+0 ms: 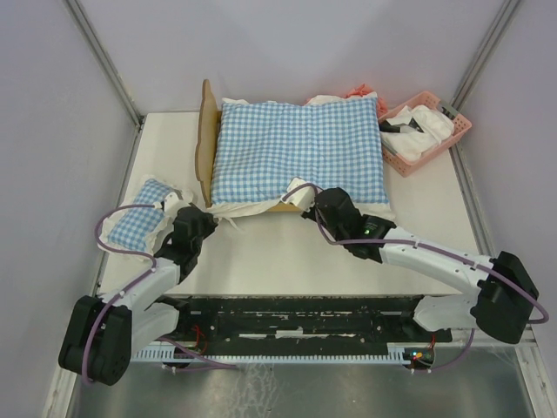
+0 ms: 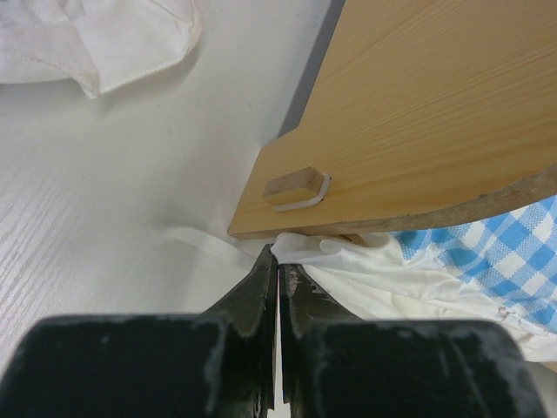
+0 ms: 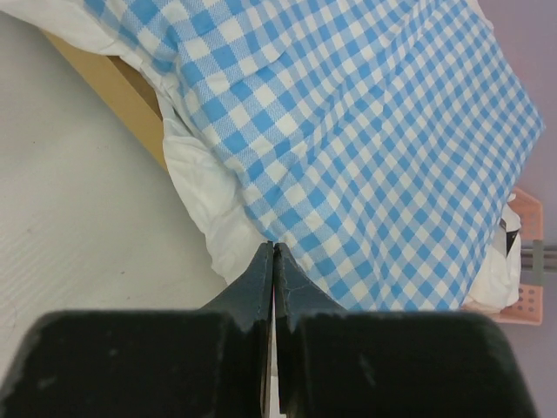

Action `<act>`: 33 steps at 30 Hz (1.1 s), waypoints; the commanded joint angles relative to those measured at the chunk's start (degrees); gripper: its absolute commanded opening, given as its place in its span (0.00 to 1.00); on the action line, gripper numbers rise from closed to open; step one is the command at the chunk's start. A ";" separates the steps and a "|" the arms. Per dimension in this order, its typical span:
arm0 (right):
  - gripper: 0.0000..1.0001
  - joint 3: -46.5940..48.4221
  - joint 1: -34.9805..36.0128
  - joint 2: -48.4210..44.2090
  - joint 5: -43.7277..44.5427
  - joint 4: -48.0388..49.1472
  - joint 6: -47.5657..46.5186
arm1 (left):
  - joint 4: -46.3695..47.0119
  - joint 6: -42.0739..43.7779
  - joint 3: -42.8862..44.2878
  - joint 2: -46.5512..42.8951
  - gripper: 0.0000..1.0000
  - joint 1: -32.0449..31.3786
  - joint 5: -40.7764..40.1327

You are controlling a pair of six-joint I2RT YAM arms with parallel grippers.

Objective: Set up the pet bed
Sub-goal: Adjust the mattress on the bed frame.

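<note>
Arms stretch low toward pet bed (image 1: 207,139) at far centre, left gripper (image 2: 278,252) and right gripper (image 3: 273,248) both pinched together, tips at cushion (image 1: 300,148) frill along near rail, bare table (image 1: 287,257) nearside.

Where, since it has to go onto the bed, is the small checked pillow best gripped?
Probably by the white frill on its side facing the headboard, from above. The small checked pillow lies flat and puffy, too thick for narrow jaws, while the frill is thin and sticks out. The left gripper is nearest, though now shut on the big checked cushion's frill.
</note>
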 commanded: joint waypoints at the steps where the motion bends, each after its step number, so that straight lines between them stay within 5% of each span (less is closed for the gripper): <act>1: 0.02 -0.41 -2.13 -3.69 -6.29 -4.24 0.11 | -0.09 0.37 2.44 0.57 0.03 0.41 -5.77; 6: 0.02 1.41 -3.57 -3.58 -10.36 -7.45 1.67 | -1.05 0.97 3.41 1.12 0.04 0.41 -6.26; 9: 0.24 0.57 -3.54 0.62 -11.35 -2.87 1.81 | -0.92 0.52 3.35 1.27 0.04 0.45 -5.66; 14: 0.44 -0.13 -3.49 5.46 -14.32 6.50 -2.80 | -1.00 0.53 3.37 1.03 0.04 0.43 -5.28; 17: 0.47 0.69 -3.49 8.43 -14.72 8.09 -6.66 | -0.60 0.34 3.40 1.06 0.04 0.45 -5.21; 20: 0.42 1.63 -3.47 11.85 -10.81 8.51 -9.41 | 0.00 -0.26 3.59 1.74 0.04 0.45 -4.35; 22: 0.09 2.23 -3.45 12.48 -9.01 8.27 -10.53 | 0.20 -0.73 3.66 2.49 0.04 0.43 -4.54; 23: 0.03 2.34 -3.49 11.96 -9.10 7.71 -10.82 | 0.30 -1.04 3.64 2.86 0.04 0.45 -4.78; 33: 0.02 5.67 -6.52 2.91 -23.29 -6.56 -4.21 | 0.36 -0.93 3.37 4.58 0.04 0.54 -8.39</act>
